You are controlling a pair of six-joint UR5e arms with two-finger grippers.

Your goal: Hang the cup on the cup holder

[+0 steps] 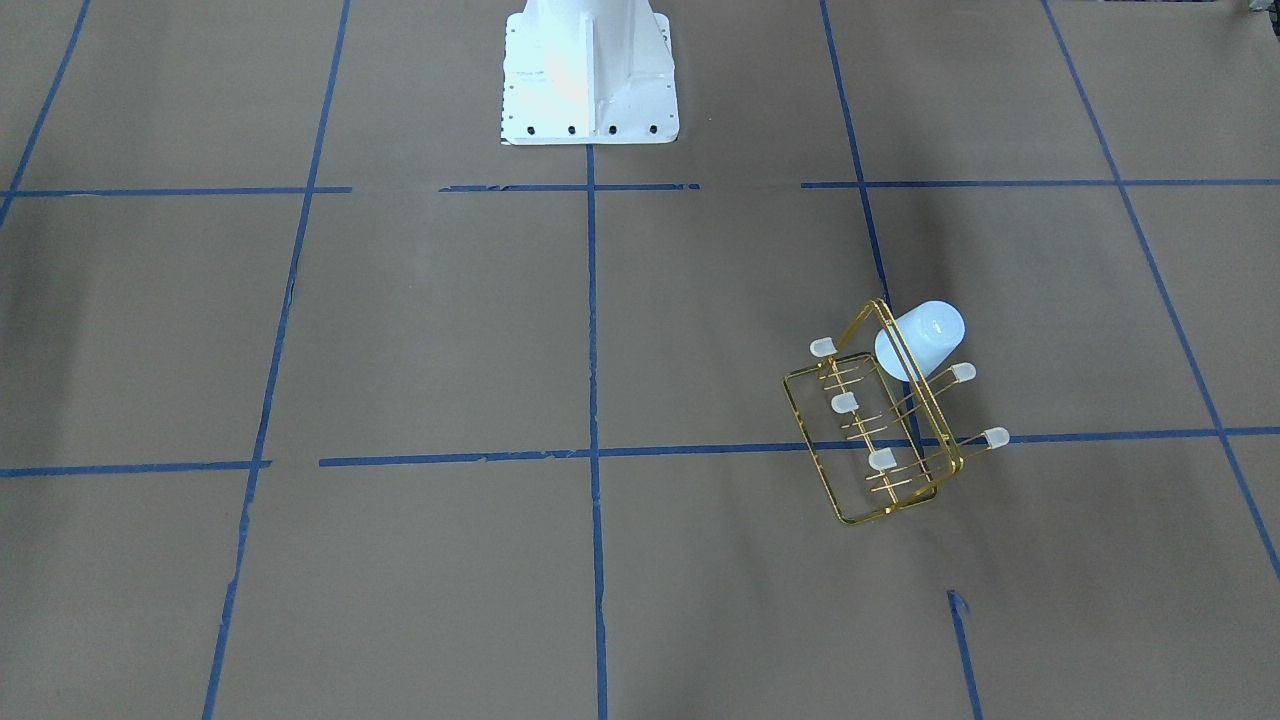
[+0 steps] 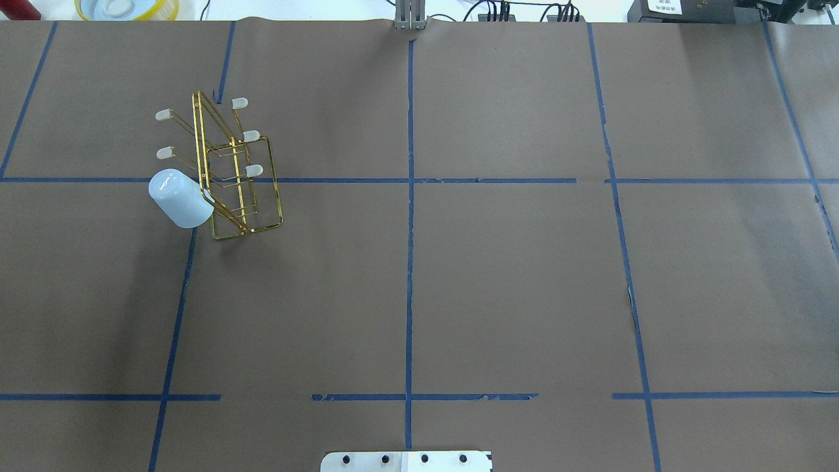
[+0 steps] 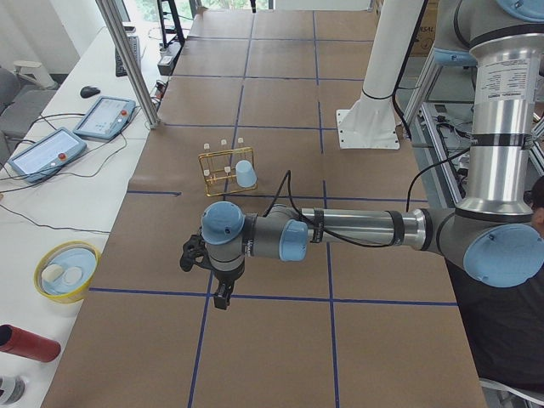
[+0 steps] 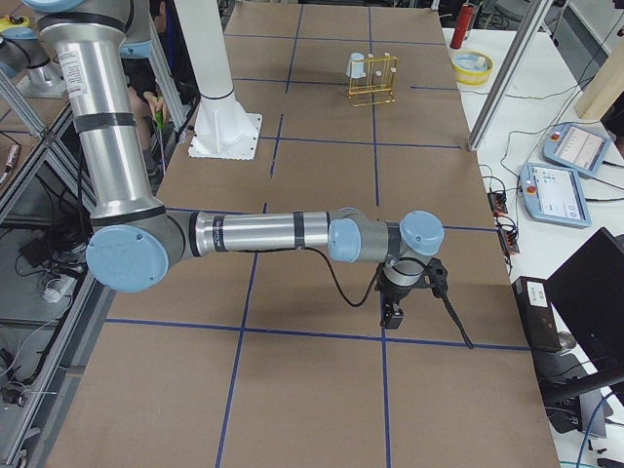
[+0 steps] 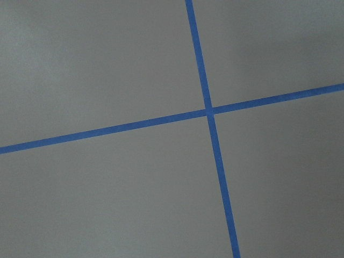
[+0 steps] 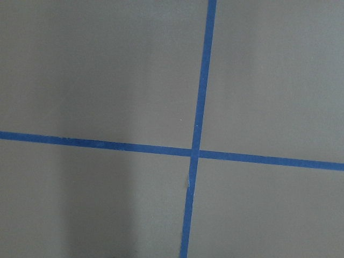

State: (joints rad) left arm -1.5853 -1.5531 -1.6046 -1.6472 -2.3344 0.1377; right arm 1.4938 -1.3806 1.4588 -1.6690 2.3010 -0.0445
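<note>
The pale blue-white cup (image 2: 178, 198) sits tilted, mouth toward the frame, over a prong at the near end of the gold wire cup holder (image 2: 252, 136) on the robot's left half of the table. Both also show in the front view, cup (image 1: 922, 340) and holder (image 1: 845, 402), and small in the left side view, cup (image 3: 246, 174). No gripper is near them. My left gripper (image 3: 223, 297) hangs over the table's left end, far from the rack. My right gripper (image 4: 390, 314) hangs over the right end. I cannot tell whether either is open or shut. Both wrist views show only paper and blue tape.
The white post on a flat foot stands at the table's middle edge. A yellow-rimmed bowl (image 3: 66, 270), a red can (image 3: 25, 342) and teach pendants (image 3: 102, 115) lie on the side bench. An aluminium post (image 3: 127, 59) stands at the table's far edge.
</note>
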